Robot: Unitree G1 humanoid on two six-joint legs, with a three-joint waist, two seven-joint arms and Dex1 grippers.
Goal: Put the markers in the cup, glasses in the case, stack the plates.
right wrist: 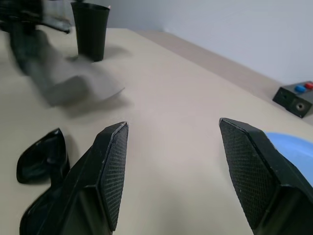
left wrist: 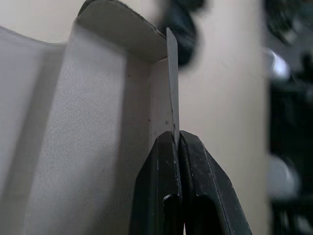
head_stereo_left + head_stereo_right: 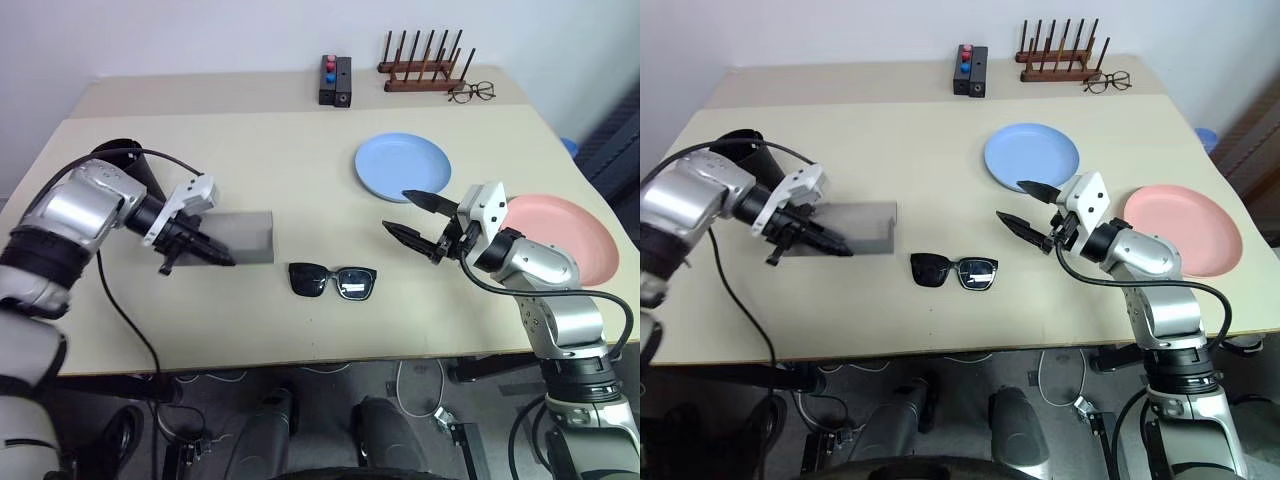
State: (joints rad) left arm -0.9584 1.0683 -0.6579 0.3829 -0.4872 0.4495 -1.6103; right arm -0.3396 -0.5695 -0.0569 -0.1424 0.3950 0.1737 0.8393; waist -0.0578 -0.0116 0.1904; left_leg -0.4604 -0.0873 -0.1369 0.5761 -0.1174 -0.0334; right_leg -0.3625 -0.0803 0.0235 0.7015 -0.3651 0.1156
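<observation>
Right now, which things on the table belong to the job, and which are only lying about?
Job:
- grey case, its edge pinched in the left gripper
- sunglasses
- black cup
- blue plate
- pink plate

Lying about:
- clear spectacles
- wooden rack
- black button box

Grey felt glasses case [image 3: 245,236]: just above the table [image 3: 300,160], left of centre, its near edge pinched in the left gripper [image 3: 222,256].
Tall black tapered cup [image 1: 91,30]: behind and left of the case.
Black thick-framed sunglasses [image 3: 334,280]: near the front edge, just right of the case, between the two grippers.
Right gripper [image 3: 411,214]: above the table, right of the sunglasses.
Light blue round plate [image 3: 402,167]: behind the right gripper.
Salmon pink round plate [image 3: 570,236]: right of the blue plate, nearer the front.
Small black box with buttons [image 3: 335,80]: at the back, centre.
Brown wooden peg rack [image 3: 424,63]: right of the box.
Thin-rimmed clear spectacles [image 3: 471,92]: just before the rack's right end.
</observation>
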